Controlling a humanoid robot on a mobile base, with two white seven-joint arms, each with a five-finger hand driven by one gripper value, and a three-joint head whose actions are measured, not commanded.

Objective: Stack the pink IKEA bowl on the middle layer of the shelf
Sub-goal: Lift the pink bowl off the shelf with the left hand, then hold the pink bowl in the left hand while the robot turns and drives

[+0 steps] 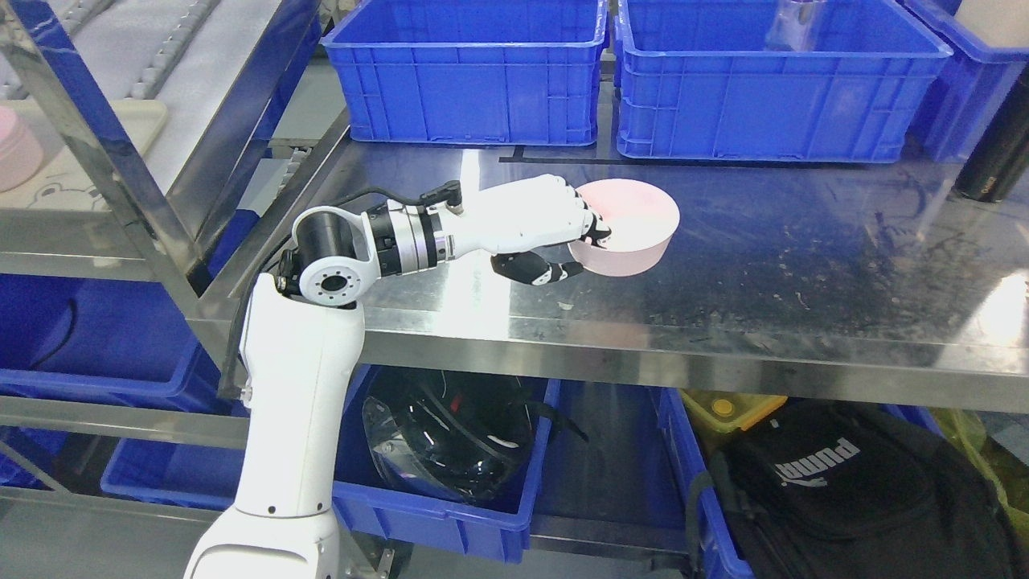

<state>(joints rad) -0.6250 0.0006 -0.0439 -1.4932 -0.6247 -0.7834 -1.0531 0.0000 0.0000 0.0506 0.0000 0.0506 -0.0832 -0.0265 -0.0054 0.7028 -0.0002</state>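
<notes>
A pink bowl point(635, 229) is held upright above the steel table point(804, 265), near the middle. My left hand point(583, 249) reaches in from the lower left and grips the bowl's left edge, fingers point(591, 225) over the top and thumb point(539, 269) low against its side. Another pink bowl point(14, 149) rests on a beige tray point(88, 153) on the steel shelf point(120, 233) at the far left. The right arm does not show.
Two blue crates point(474, 72) point(772, 88) stand at the back of the table, a third point(981, 80) at the right with a dark cylinder point(1001, 153) before it. Below lie blue bins, a black helmet point(450, 434) and a black bag point(852, 490).
</notes>
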